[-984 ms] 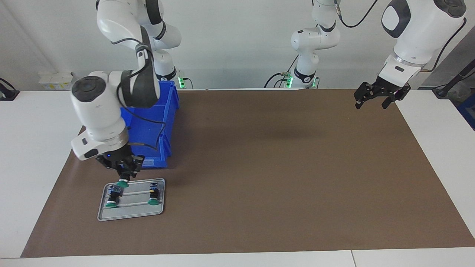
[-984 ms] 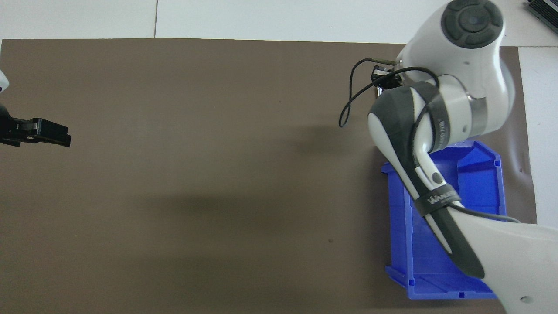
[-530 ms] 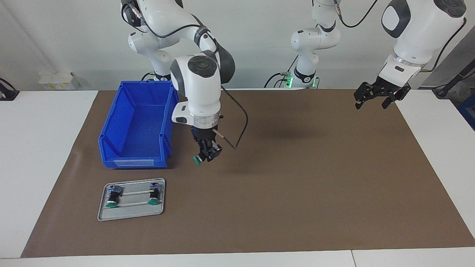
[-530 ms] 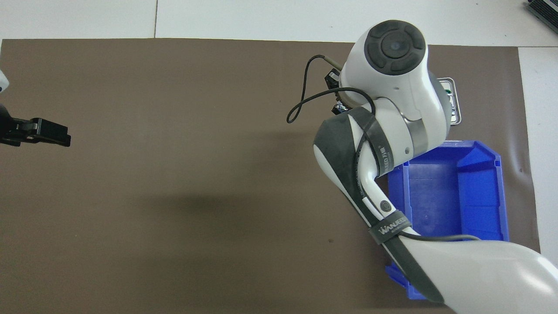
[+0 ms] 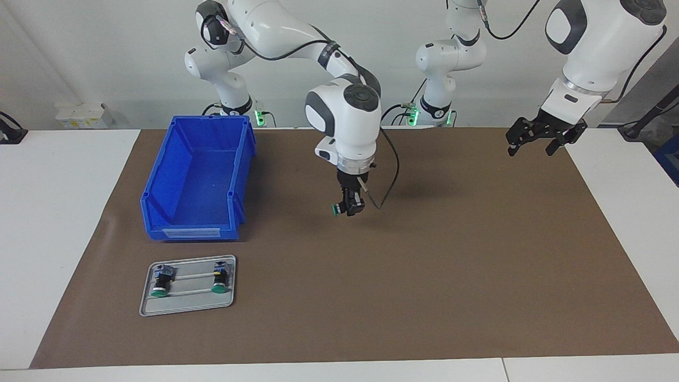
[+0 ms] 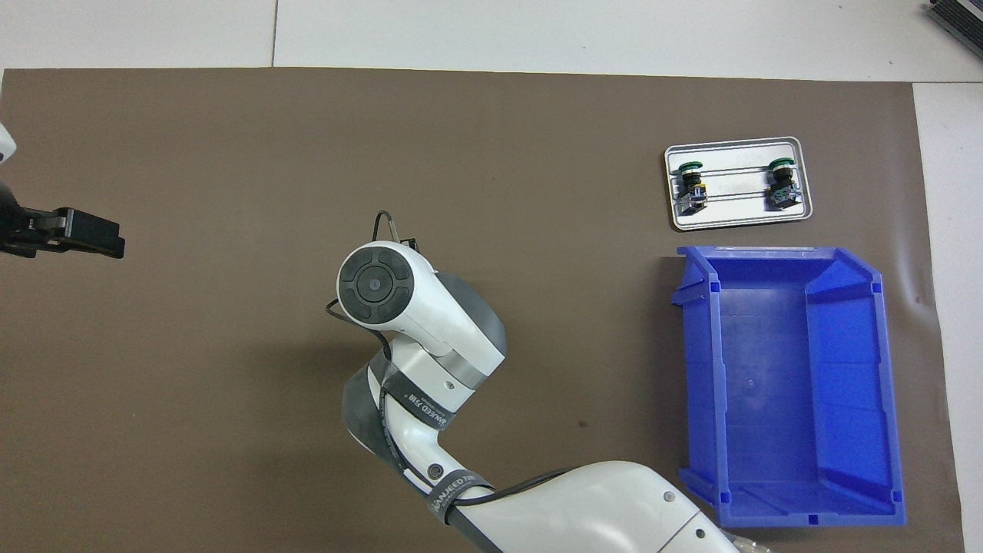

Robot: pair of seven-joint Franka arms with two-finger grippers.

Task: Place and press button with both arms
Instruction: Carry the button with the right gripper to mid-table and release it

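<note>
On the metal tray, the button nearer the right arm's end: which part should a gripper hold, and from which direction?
Probably the black body of that button, from above, the fingers closing across its width. It lies flat on the tray, its wider green cap pointing away from the robots.

Right white jointed arm (image 5: pixel 297 37): reaching out from its base over the middle of the table, wrist pointing straight down, black two-finger right gripper (image 5: pixel 347 208) hanging in the air with its fingers pinching a small object. Left white jointed arm (image 5: pixel 594 48): waiting raised at its own end, wrist tilting downward, black two-finger left gripper (image 5: pixel 532 144) hanging with its fingers spreading apart and gripping nothing.
</note>
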